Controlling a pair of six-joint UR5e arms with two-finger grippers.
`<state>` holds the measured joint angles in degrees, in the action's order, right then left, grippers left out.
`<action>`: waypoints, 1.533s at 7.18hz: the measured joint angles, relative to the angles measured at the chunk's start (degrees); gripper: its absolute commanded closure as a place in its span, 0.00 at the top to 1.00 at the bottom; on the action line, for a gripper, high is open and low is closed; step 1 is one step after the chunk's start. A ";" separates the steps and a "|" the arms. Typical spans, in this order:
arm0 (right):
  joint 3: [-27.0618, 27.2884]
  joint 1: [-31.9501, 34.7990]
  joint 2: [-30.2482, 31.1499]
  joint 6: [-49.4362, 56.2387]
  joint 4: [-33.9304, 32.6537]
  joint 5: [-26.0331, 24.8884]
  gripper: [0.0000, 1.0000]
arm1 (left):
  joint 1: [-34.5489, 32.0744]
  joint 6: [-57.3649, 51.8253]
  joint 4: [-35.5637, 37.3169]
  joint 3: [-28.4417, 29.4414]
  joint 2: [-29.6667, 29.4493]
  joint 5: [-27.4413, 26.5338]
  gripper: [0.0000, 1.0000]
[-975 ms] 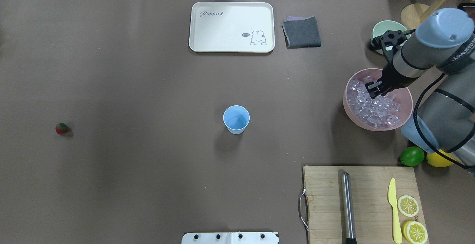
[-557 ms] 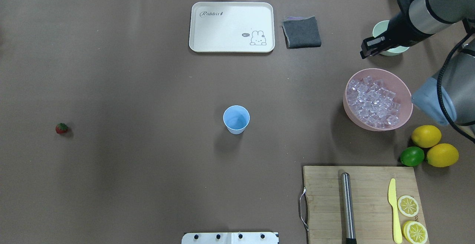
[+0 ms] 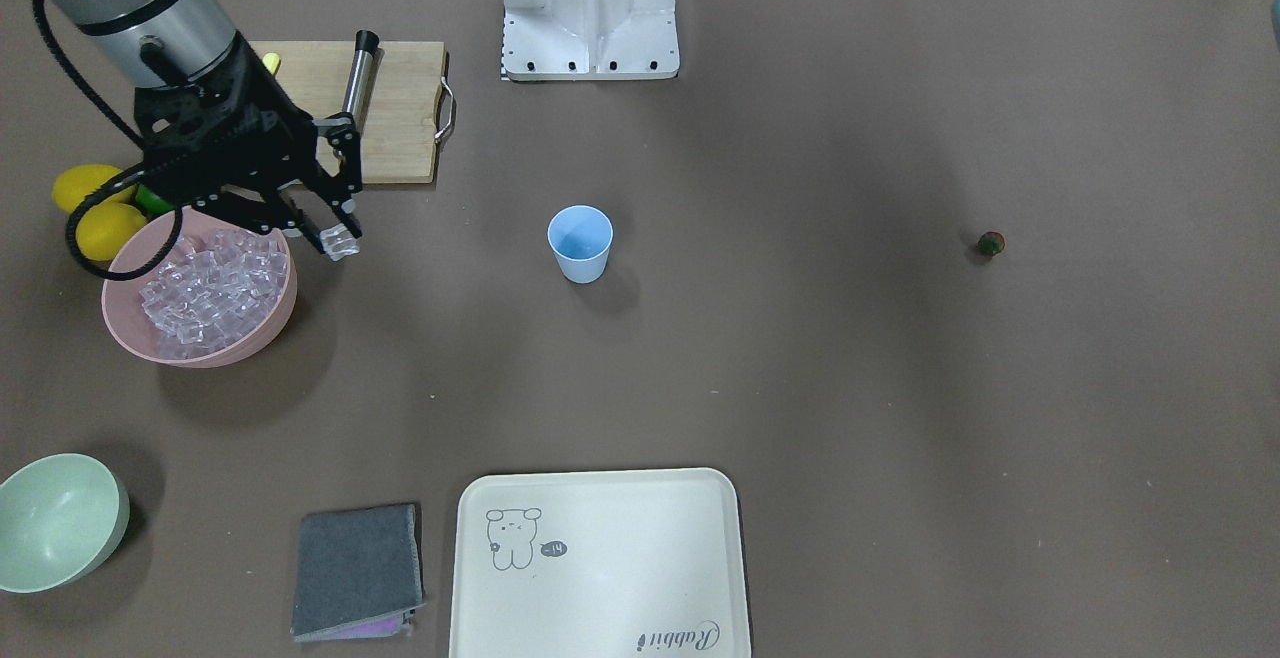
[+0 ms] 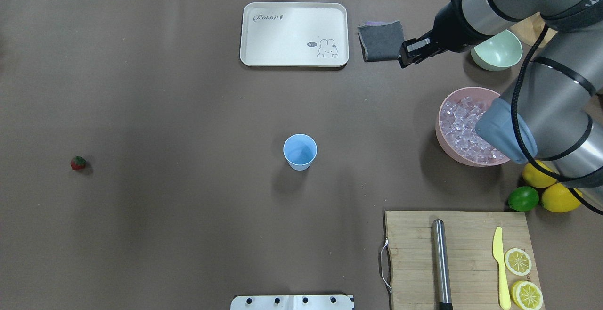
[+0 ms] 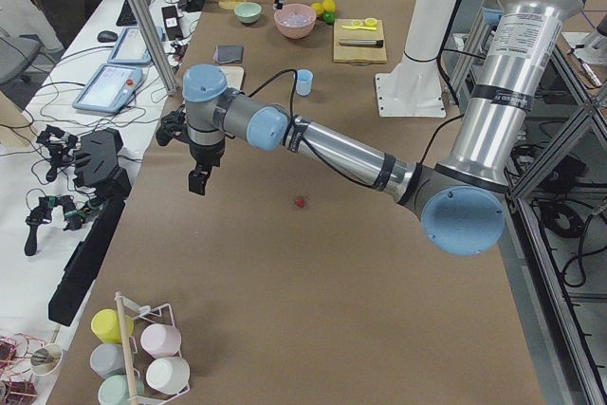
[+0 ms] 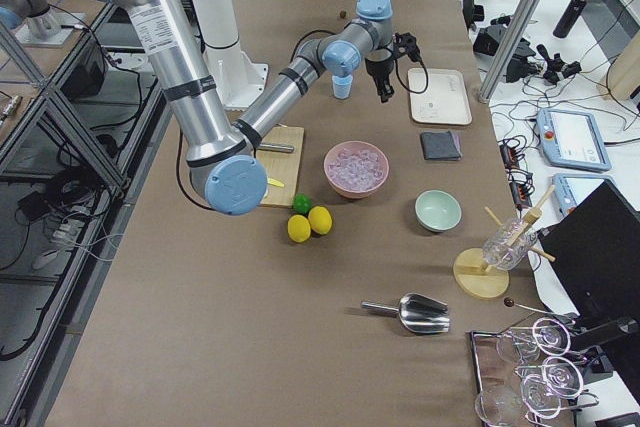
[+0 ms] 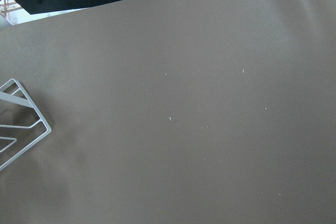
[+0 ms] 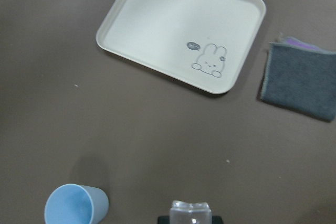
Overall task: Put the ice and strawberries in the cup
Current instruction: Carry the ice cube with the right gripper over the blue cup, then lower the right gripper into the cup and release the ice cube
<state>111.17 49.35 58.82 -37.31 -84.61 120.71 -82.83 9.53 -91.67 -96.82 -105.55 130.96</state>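
The light-blue cup (image 4: pixel 300 152) stands upright at the table's middle, also in the front view (image 3: pixel 580 243) and the right wrist view (image 8: pixel 74 206). My right gripper (image 3: pixel 338 241) is shut on one clear ice cube (image 3: pixel 345 246) and holds it in the air beside the pink bowl (image 3: pixel 285 313) of ice (image 3: pixel 205 288), apart from the cup. The cube shows in the wrist view (image 8: pixel 191 211). The strawberry (image 4: pixel 78 163) lies alone on the robot's left side. My left gripper (image 5: pixel 196 180) hangs above the table near it; I cannot tell if it is open.
A white rabbit tray (image 4: pixel 294 34), grey cloth (image 4: pixel 382 40) and pale green bowl (image 4: pixel 498 48) lie at the far side. A cutting board (image 4: pixel 464 258) with a steel rod, yellow knife and lemon halves, two lemons (image 4: pixel 560 197) and a lime (image 4: pixel 523 198) lie near the right arm.
My right gripper has lifted out of the pink bowl with an ice cube and swung away from it, towards the table's middle. The cup and strawberry have not moved.
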 measured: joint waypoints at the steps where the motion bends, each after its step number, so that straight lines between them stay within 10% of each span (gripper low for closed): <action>1: -1.92 -2.03 -0.63 -0.19 3.93 -0.89 0.00 | 0.02 -0.01 -0.02 -0.24 0.21 0.05 0.98; 11: -12.83 -19.13 -7.22 -0.89 11.82 -13.03 0.00 | -2.21 2.54 0.67 1.38 0.94 4.43 0.98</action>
<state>98.34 30.22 51.60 -38.20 -72.79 107.67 -85.04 12.07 -91.00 -95.44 -104.61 135.39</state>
